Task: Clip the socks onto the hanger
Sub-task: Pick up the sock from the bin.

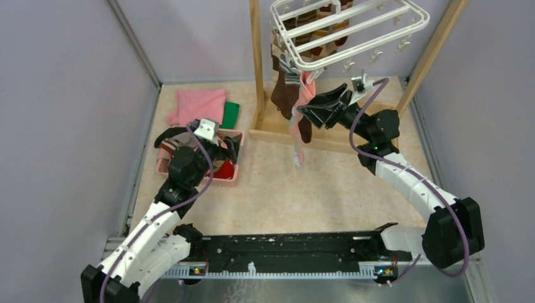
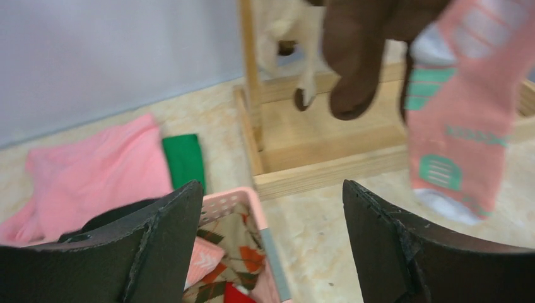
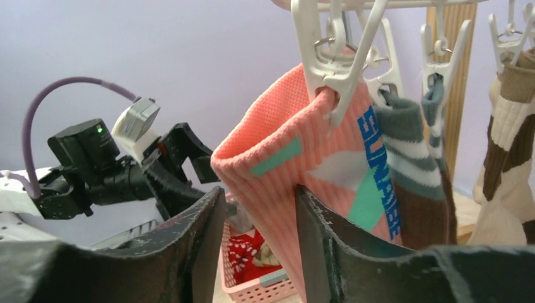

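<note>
The white hanger (image 1: 353,28) hangs from the wooden frame at the back. Several socks hang from its clips. A white clip (image 3: 334,69) holds the cuff of the pink sock with teal patches (image 3: 296,151), which also shows in the top view (image 1: 296,129) and the left wrist view (image 2: 457,126). Next to it hang a grey striped sock (image 3: 404,132), a brown-and-cream sock (image 3: 505,139) and a dark brown sock (image 1: 284,95). My right gripper (image 3: 260,192) is open at the pink sock's cuff (image 1: 305,110), with the cuff's edge between the jaws. My left gripper (image 2: 272,189) is open and empty above the pink basket (image 1: 230,177).
The pink basket (image 2: 252,202) holds several more socks (image 2: 236,252). A folded pink cloth (image 1: 199,104) and a green cloth (image 1: 231,113) lie behind it. The wooden frame's post (image 1: 257,63) and base (image 1: 284,136) stand between the arms. Grey walls close in both sides.
</note>
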You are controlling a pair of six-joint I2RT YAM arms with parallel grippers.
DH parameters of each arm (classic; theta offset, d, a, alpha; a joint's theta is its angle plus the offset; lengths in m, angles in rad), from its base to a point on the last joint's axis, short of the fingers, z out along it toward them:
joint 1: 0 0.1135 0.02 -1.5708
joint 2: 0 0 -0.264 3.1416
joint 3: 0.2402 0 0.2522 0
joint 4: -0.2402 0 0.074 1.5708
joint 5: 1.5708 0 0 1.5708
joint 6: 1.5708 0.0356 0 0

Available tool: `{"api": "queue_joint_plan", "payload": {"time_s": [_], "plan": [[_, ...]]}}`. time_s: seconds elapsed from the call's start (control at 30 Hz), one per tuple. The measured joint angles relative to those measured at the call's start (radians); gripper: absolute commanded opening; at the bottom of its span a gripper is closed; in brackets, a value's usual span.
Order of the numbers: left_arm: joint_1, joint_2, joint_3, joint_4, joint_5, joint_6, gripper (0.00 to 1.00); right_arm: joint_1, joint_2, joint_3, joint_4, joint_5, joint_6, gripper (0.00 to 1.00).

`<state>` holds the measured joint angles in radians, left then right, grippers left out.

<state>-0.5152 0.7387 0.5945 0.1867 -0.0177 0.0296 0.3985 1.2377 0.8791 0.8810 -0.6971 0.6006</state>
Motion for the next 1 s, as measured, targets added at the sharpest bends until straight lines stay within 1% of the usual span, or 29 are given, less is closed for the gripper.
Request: {"api": "queue_joint_plan", "payload": {"time_s": [0.07,0.13,0.2,0.27,0.43,0.57,0.63,0.87,0.9,0.97,1.0], "plan": [[0.082,0.01,0.0,-0.018,0.0,-0.042,0.86,0.0,-0.01,-0.01,-0.023,0.014,-0.022,0.6],[0.135,0.044,0.012,-0.054,0.009,-0.075,0.86,0.0,-0.034,-0.032,-0.053,0.024,-0.05,0.69],[0.18,0.098,0.049,-0.11,0.032,-0.092,0.86,0.0,-0.074,-0.063,-0.091,0.035,-0.082,0.76],[0.233,0.172,0.113,-0.19,0.063,-0.094,0.86,0.0,-0.115,-0.091,-0.128,0.048,-0.115,0.8],[0.339,0.299,0.249,-0.334,0.117,-0.039,0.87,-0.007,-0.241,-0.197,-0.179,0.088,-0.182,0.83],[0.381,0.398,0.311,-0.402,0.117,0.065,0.87,-0.034,-0.308,-0.298,-0.2,0.101,-0.201,0.83],[0.386,0.432,0.322,-0.424,0.111,0.097,0.83,-0.047,-0.327,-0.343,-0.204,0.106,-0.203,0.84],[0.391,0.584,0.353,-0.499,0.107,0.221,0.78,-0.069,-0.388,-0.534,-0.206,0.122,-0.205,0.85],[0.393,0.6,0.359,-0.505,0.108,0.235,0.76,-0.07,-0.39,-0.554,-0.195,0.121,-0.204,0.85],[0.398,0.64,0.379,-0.514,0.108,0.262,0.68,-0.07,-0.391,-0.579,-0.177,0.121,-0.198,0.85],[0.401,0.658,0.393,-0.521,0.108,0.268,0.67,-0.071,-0.391,-0.586,-0.165,0.121,-0.196,0.85]]}}
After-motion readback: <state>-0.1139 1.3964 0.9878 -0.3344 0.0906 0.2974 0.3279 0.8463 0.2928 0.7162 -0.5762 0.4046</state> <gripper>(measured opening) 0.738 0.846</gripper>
